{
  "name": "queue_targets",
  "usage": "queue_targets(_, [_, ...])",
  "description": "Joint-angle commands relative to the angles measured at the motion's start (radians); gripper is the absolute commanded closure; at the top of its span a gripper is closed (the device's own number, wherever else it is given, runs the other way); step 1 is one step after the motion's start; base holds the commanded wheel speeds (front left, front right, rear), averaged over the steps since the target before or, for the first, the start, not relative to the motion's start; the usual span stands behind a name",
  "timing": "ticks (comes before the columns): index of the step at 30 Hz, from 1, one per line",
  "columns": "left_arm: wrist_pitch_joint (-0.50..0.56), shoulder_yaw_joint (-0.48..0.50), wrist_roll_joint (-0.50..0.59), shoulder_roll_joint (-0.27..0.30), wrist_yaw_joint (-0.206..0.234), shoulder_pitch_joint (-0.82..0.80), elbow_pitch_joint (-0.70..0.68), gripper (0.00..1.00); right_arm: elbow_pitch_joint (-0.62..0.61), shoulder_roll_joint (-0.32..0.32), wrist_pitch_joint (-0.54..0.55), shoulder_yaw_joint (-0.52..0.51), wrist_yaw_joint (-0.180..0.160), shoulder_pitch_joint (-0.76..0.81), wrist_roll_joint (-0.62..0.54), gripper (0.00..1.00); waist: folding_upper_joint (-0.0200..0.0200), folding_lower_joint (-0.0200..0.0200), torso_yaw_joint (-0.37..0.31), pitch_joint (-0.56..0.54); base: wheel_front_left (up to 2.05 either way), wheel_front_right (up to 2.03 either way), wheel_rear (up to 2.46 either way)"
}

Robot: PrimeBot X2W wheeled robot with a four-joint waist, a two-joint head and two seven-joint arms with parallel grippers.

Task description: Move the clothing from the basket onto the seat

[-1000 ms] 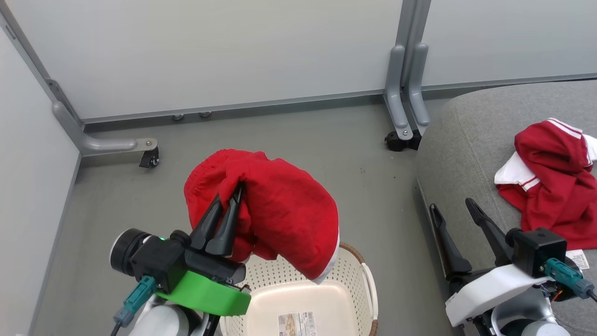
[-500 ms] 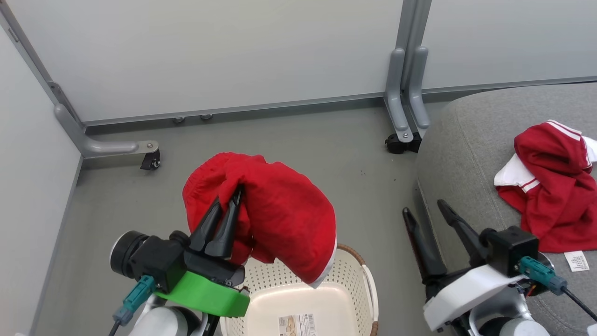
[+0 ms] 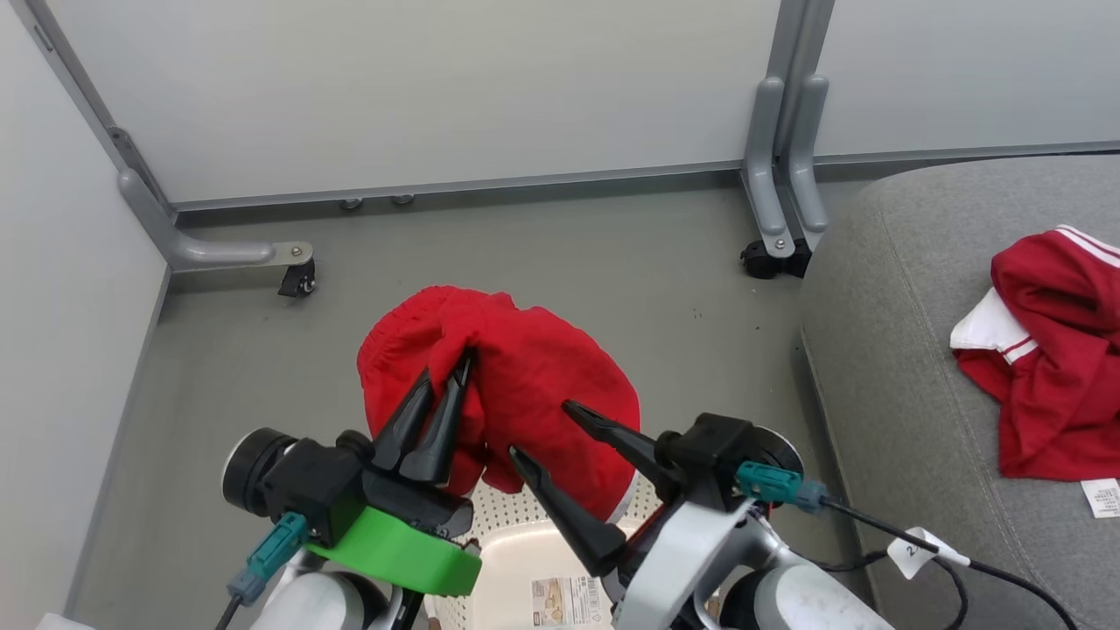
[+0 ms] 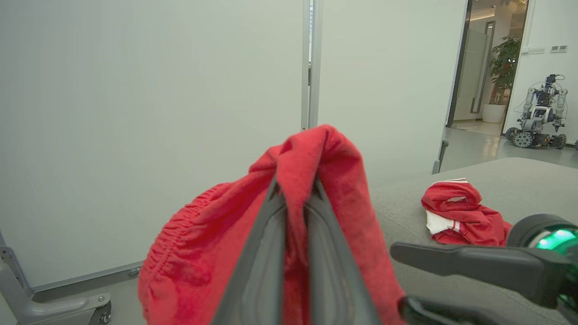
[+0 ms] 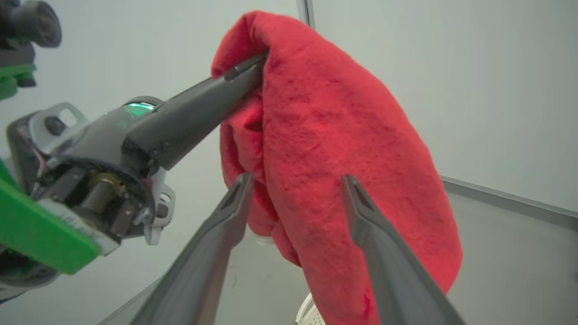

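The red shorts (image 3: pixel 542 367) (image 5: pixel 343 113) hang above the cream basket (image 3: pixel 512 560), and my left gripper (image 3: pixel 451 363) (image 4: pixel 295 189) is shut on a fold at their top. My right gripper (image 3: pixel 541 429) (image 5: pixel 297 177) is open, its two fingers spread in front of the hanging cloth at about mid height without closing on it. Between my arms I see part of the basket's perforated wall and its labelled base. The red and white shirt (image 3: pixel 1059 350) (image 4: pixel 465 216) lies crumpled on the grey seat (image 3: pixel 901 350) at the right.
Pale partition panels stand behind, with a caster foot (image 3: pixel 297 280) at the left and a post foot (image 3: pixel 774 254) beside the seat's corner. Grey floor lies between them. Another wheeled robot (image 4: pixel 539 113) stands far off through a doorway.
My right arm has swung left from the seat's edge to the hanging shorts, still open. The left gripper keeps its hold in place. The camera has shifted slightly.
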Motion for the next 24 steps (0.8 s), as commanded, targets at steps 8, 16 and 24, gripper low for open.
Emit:
queue_targets(8, [0.003, -0.028, -0.006, -0.015, -0.014, -0.029, 0.003, 1.00, 0.184, 0.004, -0.051, 0.067, -0.001, -0.130, -0.030, 0.00, 0.0000, 0.0001, 0.025, 0.009, 0.00, 0.00, 0.00])
queue_targets(16, [0.008, -0.051, -0.007, -0.024, -0.025, -0.038, 0.004, 1.00, 0.321, 0.031, -0.117, 0.085, -0.001, -0.202, -0.058, 0.00, 0.0000, 0.0001, 0.030, 0.014, 0.00, 0.00, 0.00])
queue_targets(24, [0.014, -0.075, -0.010, -0.033, -0.033, -0.046, 0.012, 1.00, 0.385, 0.038, -0.198, 0.106, -0.001, -0.248, -0.003, 0.00, 0.0000, 0.0001, 0.035, 0.016, 0.00, 0.00, 0.00])
